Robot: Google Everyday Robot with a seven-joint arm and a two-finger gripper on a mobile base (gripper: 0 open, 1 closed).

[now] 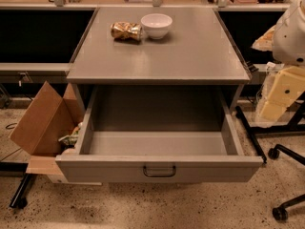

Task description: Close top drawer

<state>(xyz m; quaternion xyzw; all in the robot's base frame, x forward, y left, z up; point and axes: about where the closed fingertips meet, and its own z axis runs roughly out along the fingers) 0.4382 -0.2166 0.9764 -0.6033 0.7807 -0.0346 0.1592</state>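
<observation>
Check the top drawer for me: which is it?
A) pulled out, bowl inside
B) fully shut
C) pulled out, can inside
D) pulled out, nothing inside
D: the top drawer is pulled out with a bare floor; the white bowl and crushed can sit on the cabinet top, and the gripper is at the right edge of the view, away from the handle.

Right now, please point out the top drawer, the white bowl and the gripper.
top drawer (pixel 105 171): camera view, on its bare front panel.
white bowl (pixel 156 32): camera view, on its outer wall.
gripper (pixel 279 97): camera view, on its pale body at the right edge.
</observation>
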